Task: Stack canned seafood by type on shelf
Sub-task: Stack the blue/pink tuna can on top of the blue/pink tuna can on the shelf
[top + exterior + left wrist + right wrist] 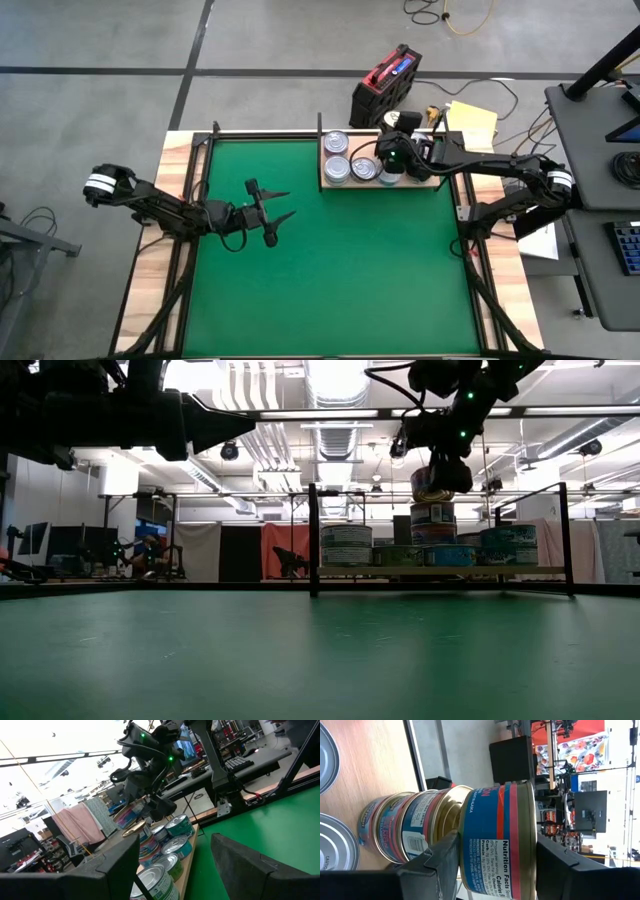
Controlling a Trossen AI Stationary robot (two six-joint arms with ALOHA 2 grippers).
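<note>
Right jaws pinching a can (pixel 497 840) above shelf (pixel 432 183) stack (pixel 433 525) | left jaws spread over mat (pixel 330 270)

Short round tins (pixel 344 157) — silvery lids, bluish sides — are stacked on a pale wooden shelf (pixel 436 183) at the green mat's far edge. One blue-and-red tin (pixel 497 837) is held just above a three-tin stack (pixel 433 523) — level, gold-rimmed.

Large green mat (pixel 330 260) covering the wooden-framed table (pixel 150 260). At its far edge, a flat pale wooden shelf board (pixel 425 183), carrying short round metal tins (pixel 337 168) with silvery lids, some stacked.
</note>
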